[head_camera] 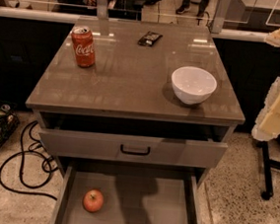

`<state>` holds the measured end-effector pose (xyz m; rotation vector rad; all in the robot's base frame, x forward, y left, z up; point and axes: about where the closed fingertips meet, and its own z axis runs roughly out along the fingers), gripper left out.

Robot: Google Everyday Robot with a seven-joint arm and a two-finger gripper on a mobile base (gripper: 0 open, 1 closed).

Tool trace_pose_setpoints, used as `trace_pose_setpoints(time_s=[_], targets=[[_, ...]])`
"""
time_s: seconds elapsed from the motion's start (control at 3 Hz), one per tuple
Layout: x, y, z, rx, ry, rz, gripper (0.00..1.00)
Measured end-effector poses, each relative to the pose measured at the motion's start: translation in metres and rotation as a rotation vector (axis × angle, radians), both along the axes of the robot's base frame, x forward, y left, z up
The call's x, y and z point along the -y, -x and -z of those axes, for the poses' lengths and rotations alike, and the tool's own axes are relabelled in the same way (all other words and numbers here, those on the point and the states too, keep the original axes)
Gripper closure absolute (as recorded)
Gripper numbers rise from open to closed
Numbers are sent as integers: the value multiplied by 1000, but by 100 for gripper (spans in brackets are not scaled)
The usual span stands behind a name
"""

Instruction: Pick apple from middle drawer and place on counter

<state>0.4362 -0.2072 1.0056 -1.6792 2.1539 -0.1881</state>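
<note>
counter (127,85): 1 can (83,46), 1 bowl (193,84) | middle drawer (150,206): 1 apple (93,200) | tool at right edge

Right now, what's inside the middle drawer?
One apple near the drawer's left wall. Its back part is covered by the handled drawer above. The hand is in view at the right edge.

Shows apple (93,200) at left of middle drawer (141,203), below counter (132,86) front edge; gripper (279,105) at the right edge.
</note>
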Motion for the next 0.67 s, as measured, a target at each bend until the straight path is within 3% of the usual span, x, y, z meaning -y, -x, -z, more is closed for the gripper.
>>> trace_pose_setpoints(time_s=[0.33,0.67], targets=[[0,0,0,0,0,0,0],[11,14,17,-6,-58,-6,0]])
